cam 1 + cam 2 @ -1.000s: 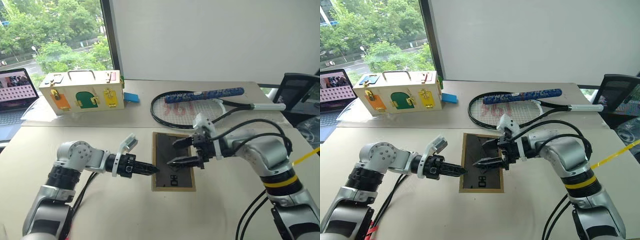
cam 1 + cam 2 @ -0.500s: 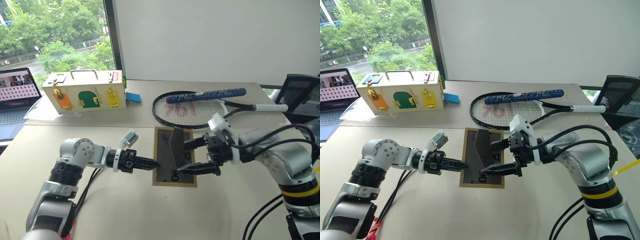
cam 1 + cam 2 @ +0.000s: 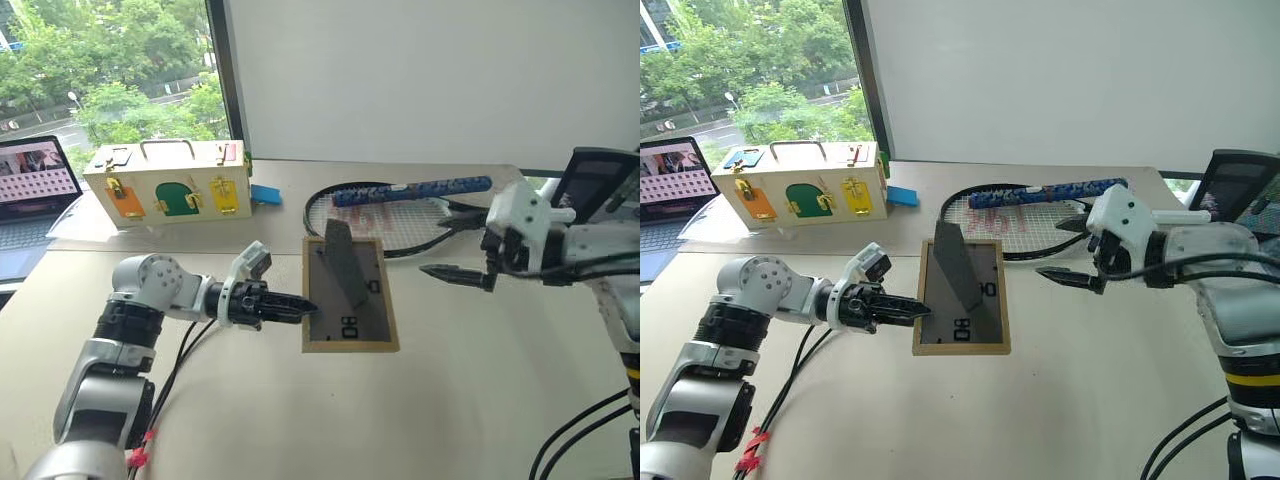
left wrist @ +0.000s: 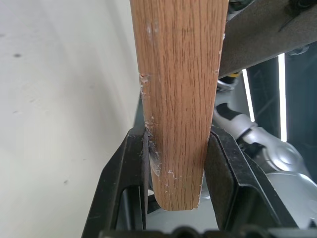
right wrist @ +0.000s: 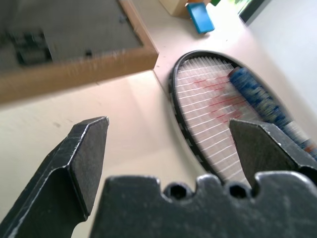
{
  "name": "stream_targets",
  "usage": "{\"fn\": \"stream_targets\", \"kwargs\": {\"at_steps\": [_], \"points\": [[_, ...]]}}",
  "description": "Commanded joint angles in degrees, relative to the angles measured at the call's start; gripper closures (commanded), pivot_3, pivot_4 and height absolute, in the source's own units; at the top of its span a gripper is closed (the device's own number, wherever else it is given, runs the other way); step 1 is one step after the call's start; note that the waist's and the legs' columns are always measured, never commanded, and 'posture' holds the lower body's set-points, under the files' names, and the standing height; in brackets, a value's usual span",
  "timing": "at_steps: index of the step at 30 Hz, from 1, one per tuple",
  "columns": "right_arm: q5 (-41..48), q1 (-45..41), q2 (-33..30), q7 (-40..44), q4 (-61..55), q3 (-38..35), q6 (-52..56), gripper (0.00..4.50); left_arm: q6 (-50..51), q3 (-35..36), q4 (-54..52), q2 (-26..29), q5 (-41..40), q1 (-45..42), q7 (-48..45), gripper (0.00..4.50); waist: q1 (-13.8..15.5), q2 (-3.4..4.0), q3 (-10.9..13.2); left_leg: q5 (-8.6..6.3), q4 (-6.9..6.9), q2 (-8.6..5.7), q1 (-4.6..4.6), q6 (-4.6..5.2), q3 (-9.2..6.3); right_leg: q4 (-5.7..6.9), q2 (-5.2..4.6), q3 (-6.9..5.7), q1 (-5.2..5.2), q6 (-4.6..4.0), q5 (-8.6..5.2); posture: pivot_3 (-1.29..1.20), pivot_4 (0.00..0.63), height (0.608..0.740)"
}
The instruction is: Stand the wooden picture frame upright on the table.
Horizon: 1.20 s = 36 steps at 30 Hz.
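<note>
Light-wood picture frame (image 3: pixel 962 298) is held over the table (image 3: pixel 1060 400) near its seam, dark back and unfolded stand facing up, long axis running from the robot toward the racket (image 3: pixel 1025 222). The left gripper (image 3: pixel 912 312) pinches only the frame's left rail. The right gripper (image 3: pixel 1060 252) hangs beside it with fingers spread, holding nothing. Risk, in my judgement: an edge grip this narrow may let the frame swivel or slip while being tipped upright, and the stand could fold on landing.

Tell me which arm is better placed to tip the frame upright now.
Probably left: its gripper is clamped on the frame edge, stand folded out. The right gripper hangs open, off to the side.
</note>
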Motion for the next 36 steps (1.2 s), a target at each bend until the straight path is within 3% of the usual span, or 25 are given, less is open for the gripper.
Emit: {"fn": "stream_targets", "kwargs": {"at_steps": [1, 5, 10, 17, 20, 27, 31, 36], "points": [[-16.0, 1.4, 2.6, -15.0, 7.9, 1.9, -30.5, 0.03, 0.2, -1.3, 0.6, 0.1, -2.4, -1.7, -1.0, 3.36, 0.0, 0.03, 0.0, 0.00, 0.04, 0.00, 0.00, 0.00, 0.00, 0.01, 0.00, 0.01, -0.01, 0.00, 0.00, 0.00, 0.150, 0.740], [-25.7, 0.6, 5.8, -26.9, 13.1, 2.3, -43.0, 0.03, 0.2, -2.6, 1.3, -0.2, -2.6, -2.7, -1.1, 3.36, -0.3, 0.22, 0.1, 0.01, 0.03, 0.00, 0.00, -0.01, -0.01, 0.13, 0.01, 0.02, -0.01, -0.01, 0.01, 0.00, 0.150, 0.740], [-33.8, -3.4, 9.7, -37.9, 14.2, 2.5, -49.9, 0.03, 0.2, -4.3, 0.8, -0.1, -1.7, -3.5, -1.7, 3.36, -0.2, 0.24, 0.1, 0.07, 0.14, 0.00, 0.01, -0.11, -0.02, 0.37, 0.01, 0.02, 0.00, -0.01, 0.01, 0.00, 0.150, 0.740], [-38.3, -6.7, 11.5, -42.9, 13.8, 4.2, -55.2, 0.03, 0.2, -5.8, 0.2, 0.1, -0.3, -4.5, -3.2, 3.36, -0.1, 0.24, 0.1, 0.17, 0.19, -0.01, 0.09, -0.26, -0.08, 0.53, 0.02, -0.02, 0.09, -0.01, 0.01, 0.00, 0.150, 0.740], [-36.8, -6.5, 11.3, -42.5, 14.0, 4.8, -57.2, 0.69, -0.2, -5.8, 0.0, 0.0, 1.4, -5.0, -4.0, 3.36, 0.0, 0.24, 0.1, 0.18, 0.22, -0.02, 0.09, -0.26, -0.14, 0.53, 0.02, -0.06, 0.15, -0.01, 0.01, 0.00, 0.150, 0.740], [-36.5, -6.2, 11.3, -43.0, 14.1, 4.7, -58.9, 3.04, -8.1, -9.5, -5.6, 2.5, 6.7, -2.6, -9.2, 3.36, -0.4, 0.25, 0.1, 0.19, 0.21, -0.02, 0.21, -0.27, -0.27, 0.53, 0.03, -0.16, 0.32, -0.01, 0.01, 0.00, 0.150, 0.740], [-35.5, -6.3, 11.3, -42.6, 14.6, 4.9, -59.3, 3.17, -21.5, -11.1, -7.4, 3.7, 13.5, 1.1, -12.9, 3.36, -0.5, 0.26, 0.1, 0.19, 0.20, -0.02, 0.36, -0.28, -0.30, 0.53, 0.02, -0.18, 0.49, -0.02, 0.01, 0.00, 0.150, 0.740], [-32.2, -6.6, 11.7, -40.2, 15.1, 5.5, -58.5, 3.24, -29.9, -10.0, -0.2, 4.5, 19.3, 1.6, -15.1, 1.08, -0.5, 0.28, 0.2, 0.28, 0.26, -0.04, 0.37, -0.25, -0.37, 0.54, 0.02, -0.24, 0.55, -0.03, 0.03, 0.00, 0.150, 0.740]]}}
